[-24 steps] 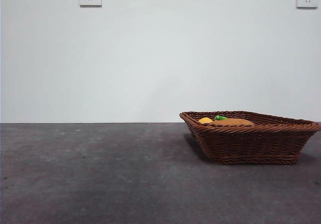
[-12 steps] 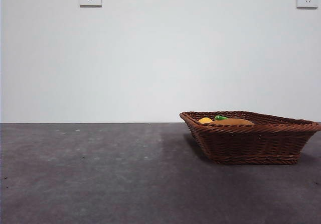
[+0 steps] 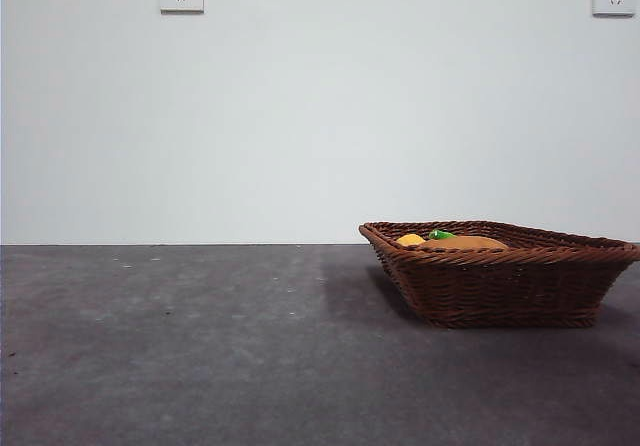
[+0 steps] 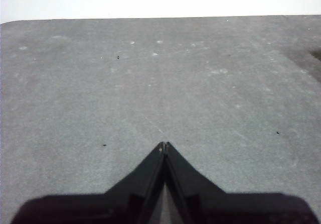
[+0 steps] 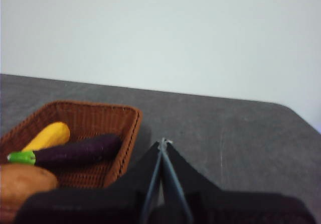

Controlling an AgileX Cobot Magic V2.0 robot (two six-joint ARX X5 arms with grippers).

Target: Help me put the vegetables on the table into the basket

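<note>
Fingers pressed tip to tip and holding nothing, the right gripper (image 5: 163, 142) hangs just outside the shallow, dark reddish-brown woven wicker basket (image 5: 131, 133), off one of its flared side walls. All three toy vegetables lie inside that basket: the big tan-brown potato (image 5: 22, 185), the slim dark purple eggplant with its green cap (image 5: 75, 151) and the small yellow oval piece (image 5: 47, 135), the eggplant resting between the other two. From the low front view only the potato (image 3: 462, 243), a dab of green cap (image 3: 439, 234) and the yellow piece (image 3: 409, 239) peek above the braided rim of the basket (image 3: 500, 286). Well away from the basket, the left gripper (image 4: 164, 144) waits with its jaws likewise closed together and empty, over a bare stretch of the broad, dark grey, speckled matte table (image 4: 150, 83). No vegetable shows on the table (image 3: 200, 346) anywhere outside the basket, so the task appears complete; as far as these views show, nothing is left to pick up.
</note>
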